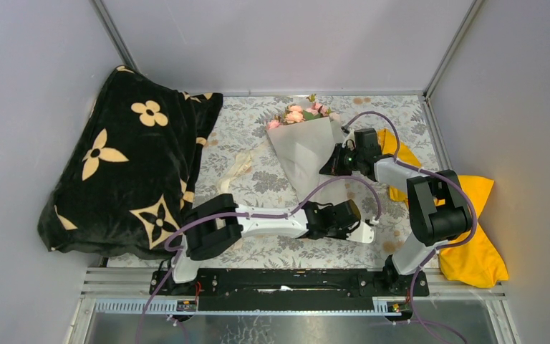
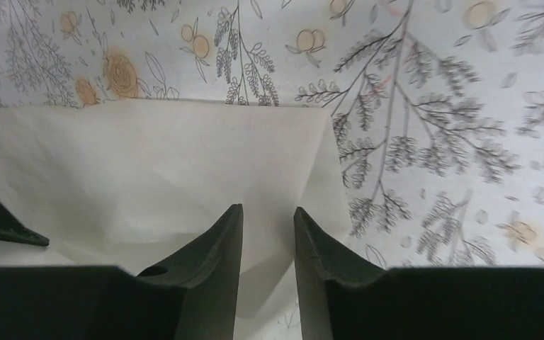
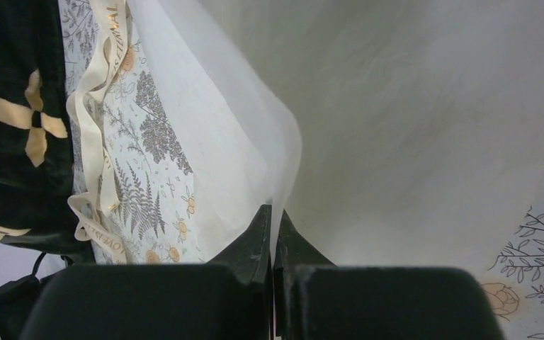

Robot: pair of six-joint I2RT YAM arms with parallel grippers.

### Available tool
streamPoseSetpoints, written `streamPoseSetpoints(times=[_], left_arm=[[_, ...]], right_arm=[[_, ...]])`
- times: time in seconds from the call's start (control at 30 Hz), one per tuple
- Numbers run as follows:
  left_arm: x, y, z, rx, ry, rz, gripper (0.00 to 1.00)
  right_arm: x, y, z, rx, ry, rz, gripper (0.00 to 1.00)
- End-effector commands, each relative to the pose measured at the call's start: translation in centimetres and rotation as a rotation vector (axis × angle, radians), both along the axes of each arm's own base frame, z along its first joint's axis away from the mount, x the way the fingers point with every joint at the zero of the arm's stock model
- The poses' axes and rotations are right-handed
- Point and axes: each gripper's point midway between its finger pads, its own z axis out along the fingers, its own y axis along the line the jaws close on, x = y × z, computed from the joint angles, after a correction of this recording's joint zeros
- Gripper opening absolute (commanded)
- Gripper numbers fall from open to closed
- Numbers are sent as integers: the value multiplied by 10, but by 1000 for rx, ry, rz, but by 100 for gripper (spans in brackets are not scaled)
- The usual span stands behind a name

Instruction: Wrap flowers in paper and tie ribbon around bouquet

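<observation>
A big, soft black blanket (image 1: 125, 172) lies folded at nine o'clock on the table. It has beige flower shapes on it and looks thick, like a pillow. Under it a grey tablecloth (image 1: 258, 183) covers the table. Little leaves, twigs and orange-brown flowers are drawn on the tablecloth. A bright yellow cloth (image 1: 481, 247) lies crumpled between three and four o'clock. Part of it reaches past the tablecloth's edge toward the wall. Plain grey walls (image 1: 279, 43) stand around the table at nine, twelve and three o'clock.
</observation>
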Motion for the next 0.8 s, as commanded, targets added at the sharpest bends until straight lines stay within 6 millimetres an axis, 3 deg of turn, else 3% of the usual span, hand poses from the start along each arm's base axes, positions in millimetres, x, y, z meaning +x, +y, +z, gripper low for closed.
streamPoseSetpoints(times=[0.0, 0.13, 0.3, 0.37, 0.5, 0.6, 0.77], left_arm=[[36, -28, 20, -159, -194, 45, 37], [28, -20, 9, -138, -155, 31, 37], [-34, -19, 30, -66, 79, -150, 39], [-43, -23, 44, -87, 142, -169, 39], [-7, -32, 47, -135, 93, -66, 35], [20, -36, 36, -139, 12, 8, 28], [41, -31, 10, -117, -107, 25, 26]], right_arm=[[11, 6, 19, 40, -76, 34, 0], [10, 6, 18, 41, -74, 36, 0], [12, 6, 17, 33, -68, 38, 0], [13, 6, 18, 30, -70, 35, 0], [14, 6, 18, 28, -67, 35, 0], [13, 5, 16, 24, -63, 36, 0], [13, 4, 18, 18, -69, 36, 0]])
